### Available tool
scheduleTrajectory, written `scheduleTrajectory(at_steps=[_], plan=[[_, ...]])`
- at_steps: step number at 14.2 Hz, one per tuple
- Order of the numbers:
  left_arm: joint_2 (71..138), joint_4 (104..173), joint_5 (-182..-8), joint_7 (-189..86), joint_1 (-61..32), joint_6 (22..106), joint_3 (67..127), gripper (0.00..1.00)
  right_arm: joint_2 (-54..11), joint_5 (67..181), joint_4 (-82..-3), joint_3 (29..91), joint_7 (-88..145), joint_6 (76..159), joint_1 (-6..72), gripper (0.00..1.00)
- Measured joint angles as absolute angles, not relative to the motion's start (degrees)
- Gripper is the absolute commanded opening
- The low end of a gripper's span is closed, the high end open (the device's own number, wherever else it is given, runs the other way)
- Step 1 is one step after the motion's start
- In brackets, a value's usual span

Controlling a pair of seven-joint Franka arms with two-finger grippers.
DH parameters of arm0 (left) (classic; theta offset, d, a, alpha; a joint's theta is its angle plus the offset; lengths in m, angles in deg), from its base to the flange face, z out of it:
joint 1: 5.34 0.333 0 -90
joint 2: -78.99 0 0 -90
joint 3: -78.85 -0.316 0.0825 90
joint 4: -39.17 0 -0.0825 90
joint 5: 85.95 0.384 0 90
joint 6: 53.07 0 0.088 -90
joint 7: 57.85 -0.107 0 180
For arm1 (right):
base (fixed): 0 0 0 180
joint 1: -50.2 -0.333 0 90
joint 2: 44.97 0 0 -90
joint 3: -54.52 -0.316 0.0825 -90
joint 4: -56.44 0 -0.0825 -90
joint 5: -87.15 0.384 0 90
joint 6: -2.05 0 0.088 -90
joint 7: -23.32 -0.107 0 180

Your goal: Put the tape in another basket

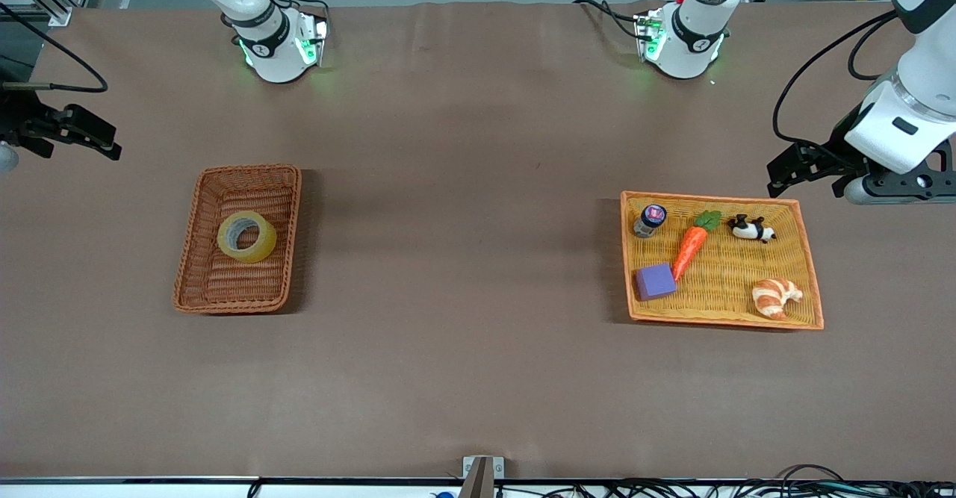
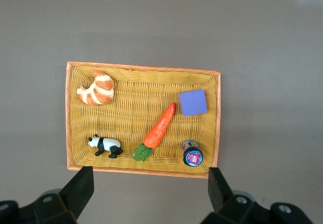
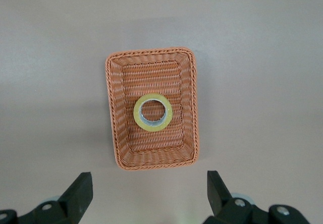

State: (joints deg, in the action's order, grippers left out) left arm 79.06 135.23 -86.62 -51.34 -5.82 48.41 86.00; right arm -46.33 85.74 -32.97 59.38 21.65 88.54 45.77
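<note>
On the brown table, yellowish ring-shaped tape lies flat.

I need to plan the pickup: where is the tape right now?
The tape lies flat in the reddish-brown basket, toward the right arm's end of the table, alone in it and untouched by either hand.

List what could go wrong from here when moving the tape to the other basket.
1. The tape lies flat in the basket; an end effector finger could catch the raised rim or lift the basket too.
2. The orange tray already holds a carrot, a purple block and a croissant; the tape may land on one.
</note>
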Motion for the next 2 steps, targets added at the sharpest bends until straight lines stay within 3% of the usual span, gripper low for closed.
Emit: scheduleTrajectory(at_steps=[2], plan=[[79.20, 135.18, -86.62, -51.56, -5.80, 48.41, 86.00, 1.00, -46.33, 85.75, -32.98, 59.38, 21.65, 88.62, 45.77, 1.00]])
